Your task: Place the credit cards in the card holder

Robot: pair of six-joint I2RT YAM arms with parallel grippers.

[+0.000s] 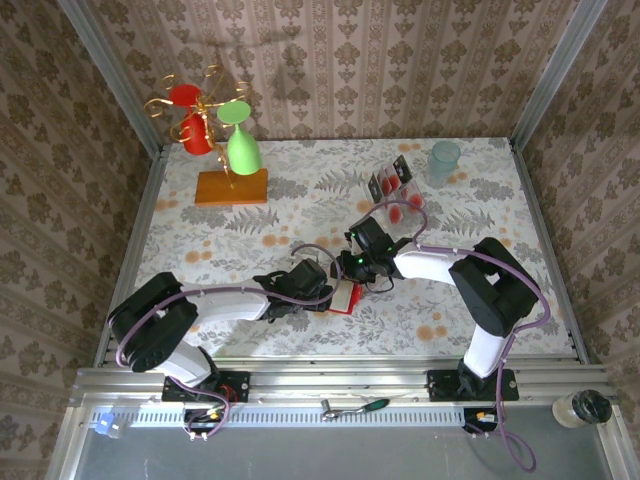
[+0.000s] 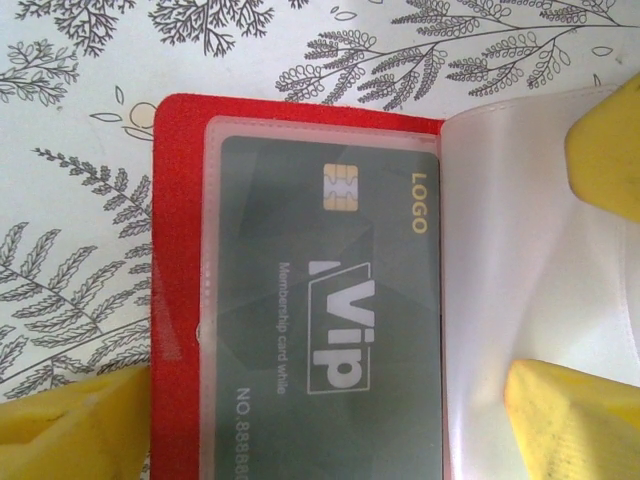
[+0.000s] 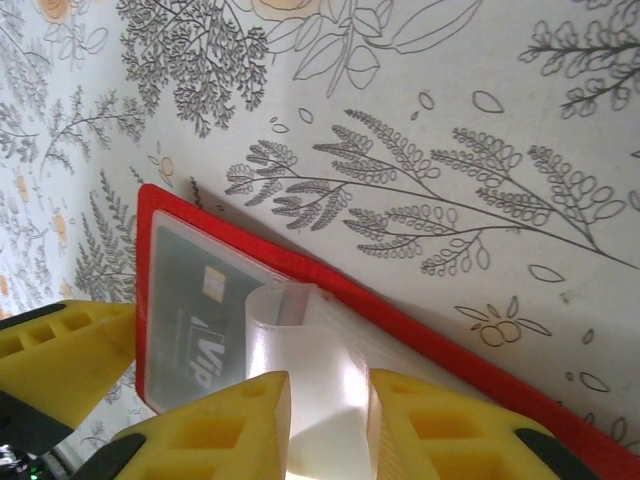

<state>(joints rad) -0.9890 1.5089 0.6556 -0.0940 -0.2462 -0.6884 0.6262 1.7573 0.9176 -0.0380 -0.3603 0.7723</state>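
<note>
The card holder [image 1: 346,300], a red wallet, lies open on the table between both grippers. In the left wrist view a grey VIP card [image 2: 330,300] sits in a clear pocket on the holder's red left page [image 2: 175,250]. My left gripper [image 2: 325,385] is open, its yellow fingers straddling that page. My right gripper [image 3: 330,420] is part open around a translucent pocket leaf [image 3: 310,340] of the card holder [image 3: 450,335], which curls up between its fingers. More credit cards [image 1: 405,207] with red marks lie further back on the right.
A clear rack [image 1: 388,182] holding cards stands at the back right beside a pale green cup [image 1: 445,160]. An orange block [image 1: 231,187] carries a wire stand with red and green cups at the back left. Patterned walls enclose the table.
</note>
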